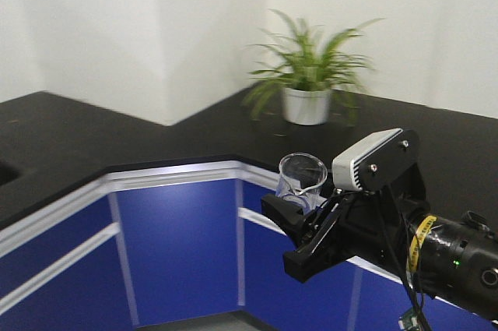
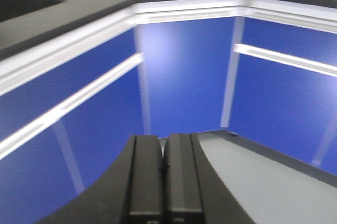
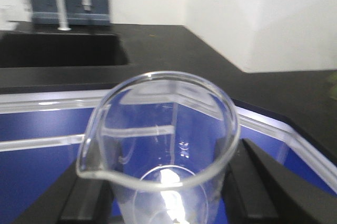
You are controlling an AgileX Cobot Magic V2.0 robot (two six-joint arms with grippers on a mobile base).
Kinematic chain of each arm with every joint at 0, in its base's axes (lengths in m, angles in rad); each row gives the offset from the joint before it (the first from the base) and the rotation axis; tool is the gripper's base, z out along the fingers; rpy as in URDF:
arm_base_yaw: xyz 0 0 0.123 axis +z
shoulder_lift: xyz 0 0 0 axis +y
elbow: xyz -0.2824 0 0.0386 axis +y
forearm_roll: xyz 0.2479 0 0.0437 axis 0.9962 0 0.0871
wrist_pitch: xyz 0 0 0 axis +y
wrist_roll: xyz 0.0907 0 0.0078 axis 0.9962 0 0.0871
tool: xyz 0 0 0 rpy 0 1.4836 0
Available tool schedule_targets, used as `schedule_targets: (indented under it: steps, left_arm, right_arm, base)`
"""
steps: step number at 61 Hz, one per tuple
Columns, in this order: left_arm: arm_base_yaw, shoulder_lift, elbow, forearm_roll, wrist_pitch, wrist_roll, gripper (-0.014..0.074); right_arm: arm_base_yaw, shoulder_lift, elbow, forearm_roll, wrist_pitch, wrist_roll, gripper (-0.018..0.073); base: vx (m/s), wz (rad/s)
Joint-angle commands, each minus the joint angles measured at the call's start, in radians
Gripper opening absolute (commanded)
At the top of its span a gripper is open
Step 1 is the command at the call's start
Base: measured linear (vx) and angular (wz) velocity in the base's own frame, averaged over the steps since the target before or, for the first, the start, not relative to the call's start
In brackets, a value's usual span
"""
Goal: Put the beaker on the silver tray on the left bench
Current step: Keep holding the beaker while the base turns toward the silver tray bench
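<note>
1. Front view: the right end effector (image 1: 284, 231) gripped the glass beaker (image 1: 302, 177) low, in the air beside the black table (image 1: 78, 136); a potted plant (image 1: 307, 86) stood behind.
2. Left wrist: the left end effector (image 2: 164, 174) was clenched, empty, facing blue cabinets (image 2: 184, 76).
3. Right wrist: the beaker looked light, slippery, breakable; a sink (image 3: 58, 50) lay ahead.

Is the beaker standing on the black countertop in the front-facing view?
No, the beaker is held in mid-air by the right claw, in front of the blue cabinets and off the black countertop.
</note>
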Motion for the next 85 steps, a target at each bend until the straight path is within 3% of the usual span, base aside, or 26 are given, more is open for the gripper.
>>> schedule_targets:
  steps: [1,85]
  left_arm:
    - [-0.007,-0.008,0.018,-0.004,-0.084,0.000,0.0001]
    - [-0.007,-0.008,0.018,-0.004,-0.084,0.000,0.0001]
  right_arm:
    - [0.000,-0.032,-0.026,0.023,-0.050,0.003,-0.0011]
    - [0.000,-0.032,-0.026,0.023,-0.050,0.003,-0.0011]
  base:
    - [0.05,0.86]
    - [0.17,0.77]
